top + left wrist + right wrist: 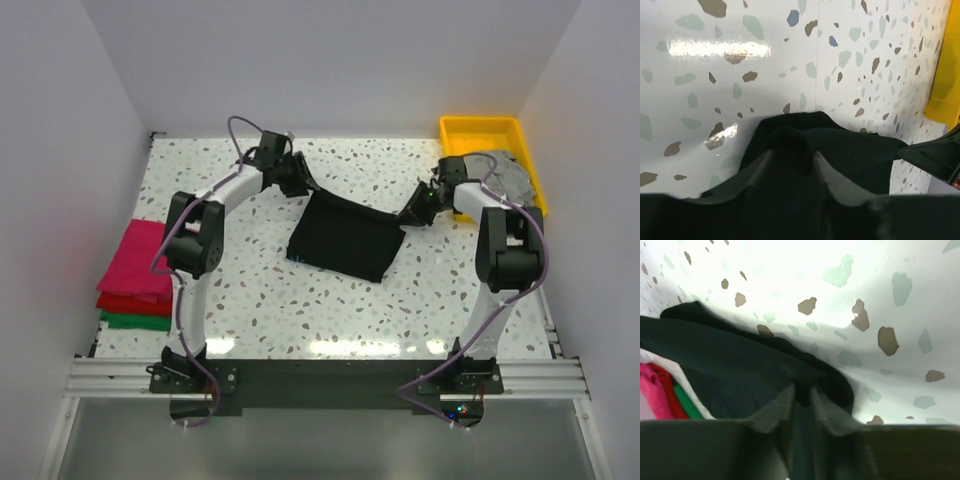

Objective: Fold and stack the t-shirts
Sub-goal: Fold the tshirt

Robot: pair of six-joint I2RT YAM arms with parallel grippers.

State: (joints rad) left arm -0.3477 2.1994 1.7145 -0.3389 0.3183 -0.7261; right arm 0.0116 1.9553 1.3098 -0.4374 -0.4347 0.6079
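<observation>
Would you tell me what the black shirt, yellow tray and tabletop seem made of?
Black shirt: soft matte cloth; it sags and creases.
Yellow tray: probably smooth moulded plastic, with a rigid rim.
Tabletop: hard glossy speckled surface, maybe laminate; it reflects lights.

A fold of the black soft cloth t-shirt (740, 365) is seen loose at the slightly open right claw (802, 390). Beyond the shirt, the white speckled bench (880, 290) is shown. At the shirt's lower left, a magenta cloth edge (652, 390), a red cloth edge (667, 390) and a green cloth edge (687, 402) are seen side by side.
</observation>
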